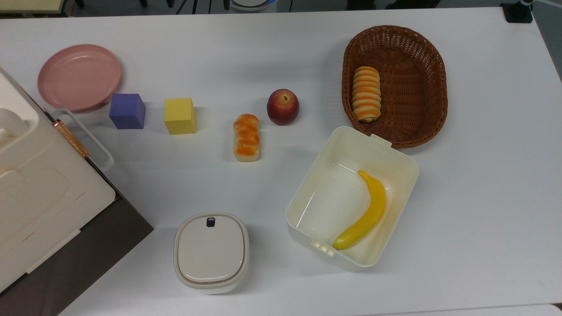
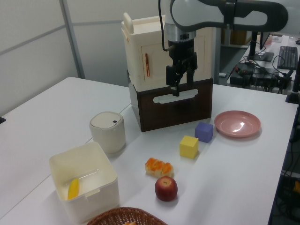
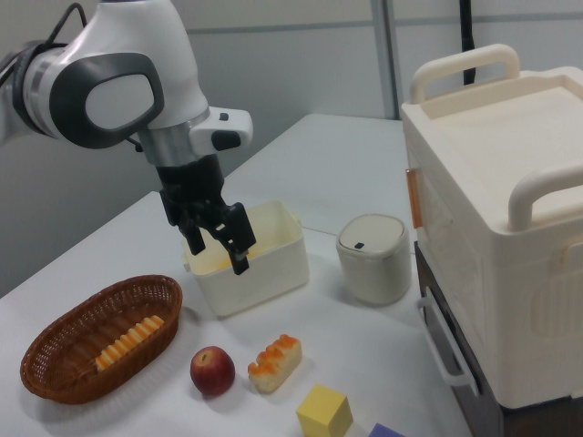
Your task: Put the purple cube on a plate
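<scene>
One tool (image 2: pixel 179 85), fingers parted, empty, hangs high above desk (image 2: pixel 243 168). Cube (image 2: pixel 204 131) sits on desk, lower and toward left view's right of tool, just beside plate (image 2: pixel 237 123), not touching.
</scene>
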Controlling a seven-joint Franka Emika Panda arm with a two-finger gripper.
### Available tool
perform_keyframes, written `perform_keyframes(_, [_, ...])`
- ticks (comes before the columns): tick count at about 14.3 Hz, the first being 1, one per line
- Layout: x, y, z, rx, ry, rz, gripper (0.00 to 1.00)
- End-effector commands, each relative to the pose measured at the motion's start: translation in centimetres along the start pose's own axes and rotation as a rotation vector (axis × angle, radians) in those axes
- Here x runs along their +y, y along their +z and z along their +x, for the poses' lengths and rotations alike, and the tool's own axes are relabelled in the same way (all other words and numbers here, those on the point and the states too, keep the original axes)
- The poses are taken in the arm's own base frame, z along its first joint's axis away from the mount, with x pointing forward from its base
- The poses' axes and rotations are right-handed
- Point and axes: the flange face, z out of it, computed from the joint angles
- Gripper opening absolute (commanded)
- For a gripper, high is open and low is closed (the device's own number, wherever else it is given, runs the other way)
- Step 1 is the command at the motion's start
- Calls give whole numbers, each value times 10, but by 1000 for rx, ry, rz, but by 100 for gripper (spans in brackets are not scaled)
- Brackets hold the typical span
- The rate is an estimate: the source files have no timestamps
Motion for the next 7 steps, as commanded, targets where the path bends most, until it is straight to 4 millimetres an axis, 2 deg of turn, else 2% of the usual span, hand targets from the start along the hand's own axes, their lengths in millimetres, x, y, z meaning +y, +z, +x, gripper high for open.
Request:
perform_keyframes(1, [46, 3, 1, 12, -58, -31, 100])
perform_keyframes(5, [111, 28, 1, -39, -167, -20, 100])
perform_keyframes(7, [148, 50, 2, -75, -185, -6, 100])
